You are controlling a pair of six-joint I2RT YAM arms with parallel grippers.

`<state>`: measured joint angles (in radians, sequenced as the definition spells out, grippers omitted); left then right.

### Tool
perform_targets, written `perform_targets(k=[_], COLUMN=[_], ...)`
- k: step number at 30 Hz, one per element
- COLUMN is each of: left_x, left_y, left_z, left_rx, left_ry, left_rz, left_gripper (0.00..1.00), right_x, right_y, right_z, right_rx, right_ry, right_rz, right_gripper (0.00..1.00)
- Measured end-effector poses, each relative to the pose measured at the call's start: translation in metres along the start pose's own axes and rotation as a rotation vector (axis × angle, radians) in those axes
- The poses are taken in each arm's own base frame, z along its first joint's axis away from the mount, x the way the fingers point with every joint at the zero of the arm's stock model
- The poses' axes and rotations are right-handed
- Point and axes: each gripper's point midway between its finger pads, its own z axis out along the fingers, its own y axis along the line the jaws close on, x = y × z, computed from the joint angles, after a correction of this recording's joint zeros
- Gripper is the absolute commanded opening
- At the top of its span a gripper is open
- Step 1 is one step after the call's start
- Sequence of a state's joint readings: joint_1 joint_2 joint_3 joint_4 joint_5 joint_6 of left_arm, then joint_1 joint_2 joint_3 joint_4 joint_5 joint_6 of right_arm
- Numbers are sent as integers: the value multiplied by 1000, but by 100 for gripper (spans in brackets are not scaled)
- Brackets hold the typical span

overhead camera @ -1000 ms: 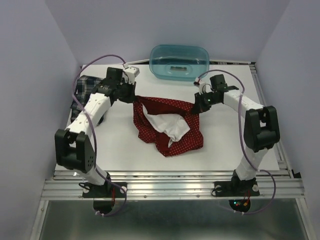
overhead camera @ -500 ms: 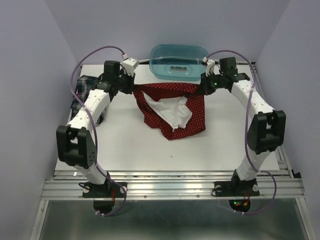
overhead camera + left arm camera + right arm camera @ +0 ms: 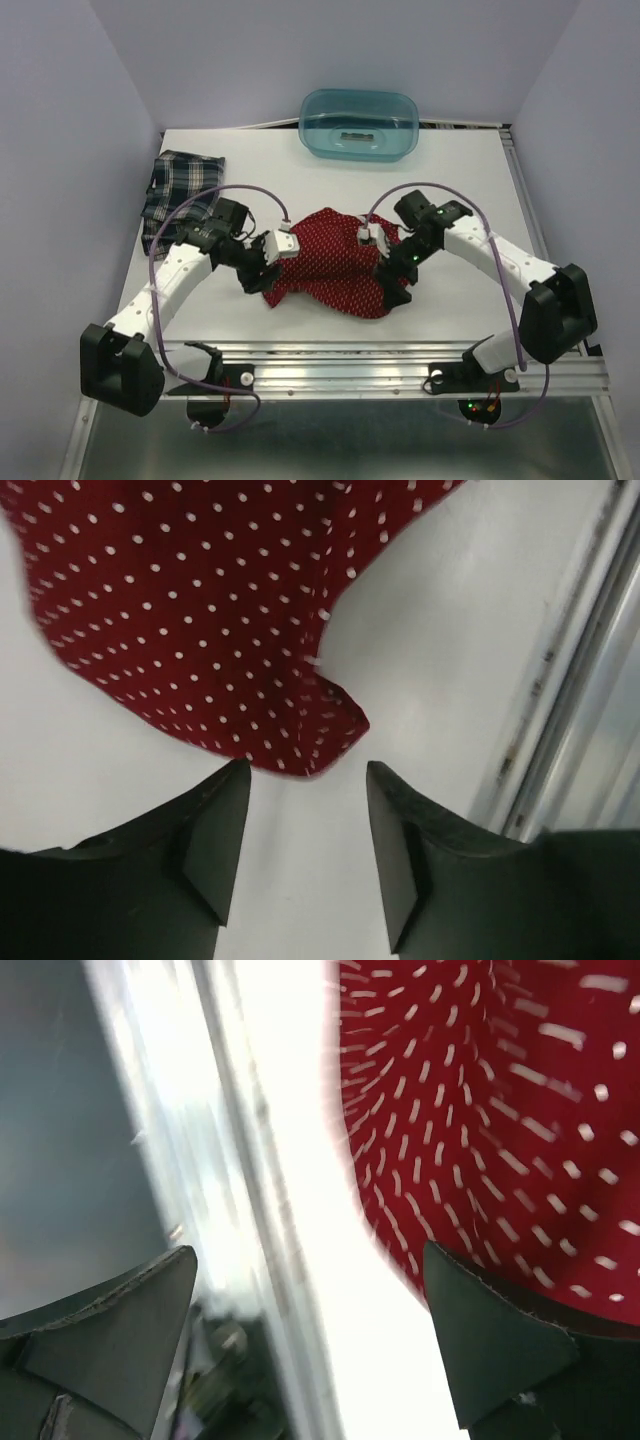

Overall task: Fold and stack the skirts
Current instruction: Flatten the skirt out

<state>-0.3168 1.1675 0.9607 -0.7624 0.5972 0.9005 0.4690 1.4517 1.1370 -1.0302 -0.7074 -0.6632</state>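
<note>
Left fingers [image 3: 215, 850] are spread apart with bare counter [image 3: 120, 750] showing in the gap between them. They pinch nothing. A rumpled corner of the red skirt [image 3: 200, 610] lies just ahead of their tips, outside the gap and pointing toward it. The white-dotted cloth runs up and away from that corner across the top of the left wrist view. A metal rail [image 3: 560, 680] at the counter's edge passes on the right.

Right fingers [image 3: 500, 1350] are also held wide open and grip nothing. This view is smeared with blur. The red skirt [image 3: 480, 1110] fills its upper right. The cloth's curved edge comes down to the tip of the right-hand finger, but the blur hides whether the two touch. The other finger sits well apart from the cloth, over the bright rail [image 3: 230, 1160].

From above, the red skirt [image 3: 335, 265] lies as a bunched heap on the near middle of the counter [image 3: 450, 180], close to its front edge. The left fingers [image 3: 255, 275] sit at the heap's left side and the right fingers [image 3: 393, 283] at its right side, so the cloth lies between them. The plaid skirt [image 3: 180, 190] rests at the far left of the counter, right beside the left arm. A teal tub [image 3: 360, 122] stands at the middle of the far edge.
</note>
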Motion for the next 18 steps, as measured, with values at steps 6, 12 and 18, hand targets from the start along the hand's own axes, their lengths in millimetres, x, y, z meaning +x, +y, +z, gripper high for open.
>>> perform_targets(k=[6, 12, 18], left_x=[15, -67, -83], left_y=[-15, 51, 128], left_z=[-6, -22, 35], left_rx=[37, -135, -209], left_ry=[86, -101, -118], left_rz=[38, 18, -234], left_gripper=[84, 75, 70], right_x=[0, -57, -43], right_y=[8, -76, -153], right_z=[-14, -88, -60], right_rx=[-17, 153, 179], right_ry=[32, -238, -240], right_rz=[45, 202, 489], right_gripper=[97, 75, 68])
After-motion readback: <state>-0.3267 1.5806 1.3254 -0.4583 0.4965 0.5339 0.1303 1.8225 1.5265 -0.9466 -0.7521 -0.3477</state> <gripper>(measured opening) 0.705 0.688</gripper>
